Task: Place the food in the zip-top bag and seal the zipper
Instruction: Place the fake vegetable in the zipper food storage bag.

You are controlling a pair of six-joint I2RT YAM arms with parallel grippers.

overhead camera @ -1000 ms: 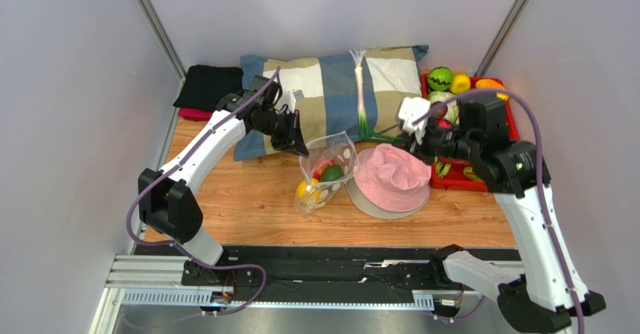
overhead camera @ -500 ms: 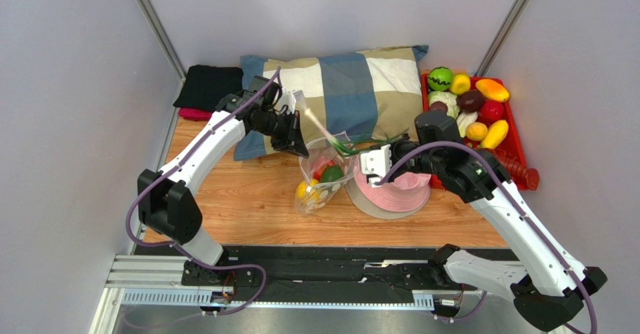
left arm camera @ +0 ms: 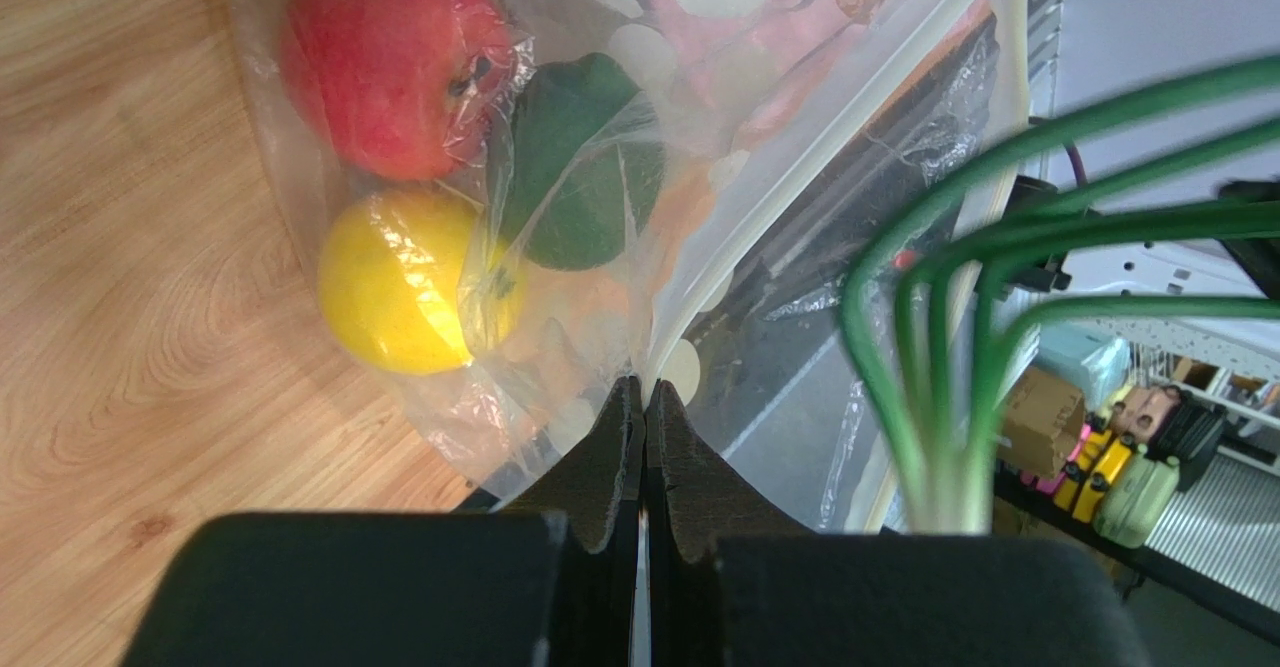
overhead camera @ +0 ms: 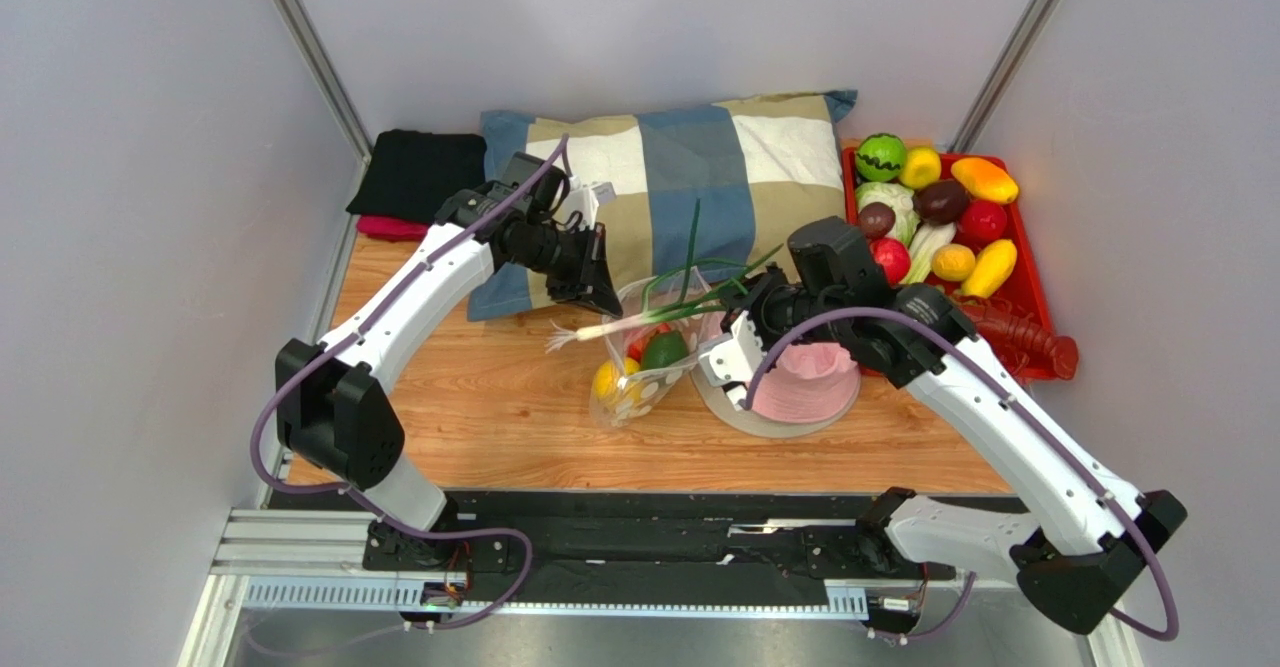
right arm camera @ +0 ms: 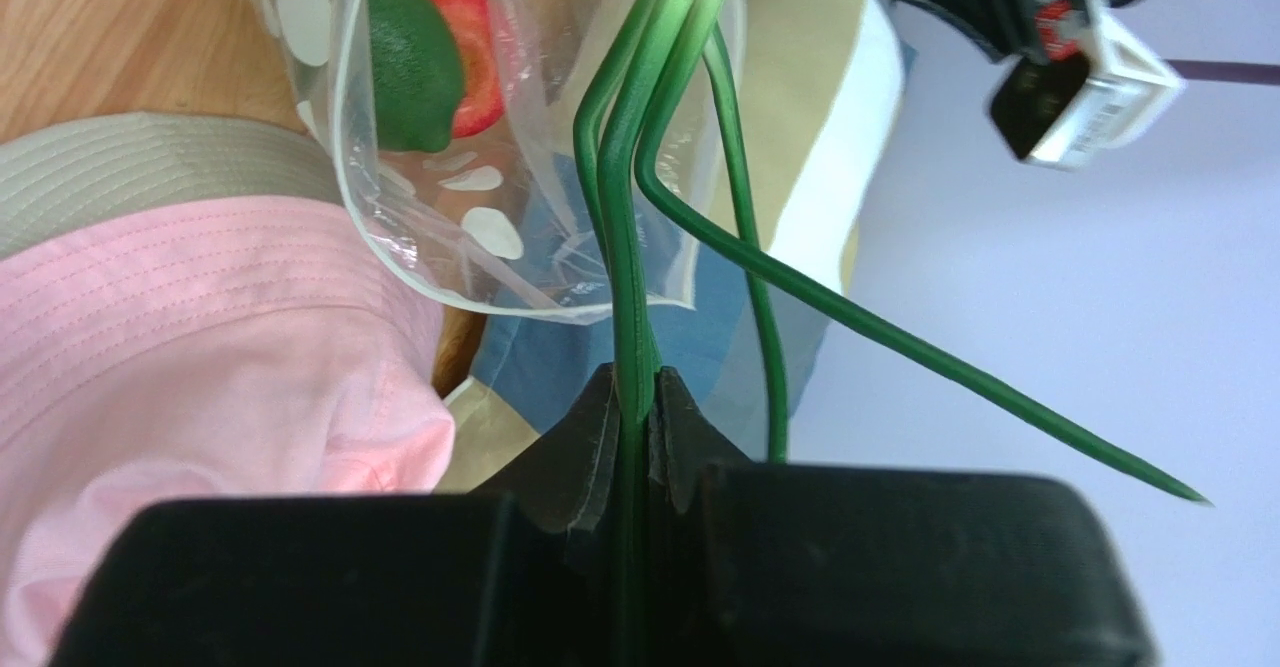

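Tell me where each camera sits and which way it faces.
Top external: above and behind the bases, looking down on the table; both arms show.
Left wrist: on the left arm, looking along the left end effector, shut on the zip-top bag rim, down toward the table.
Right wrist: on the right arm, looking along the right end effector, shut on the spring onion, past the pink hat.
Shared: both wrist views show the bag's food and the onion's green leaves.
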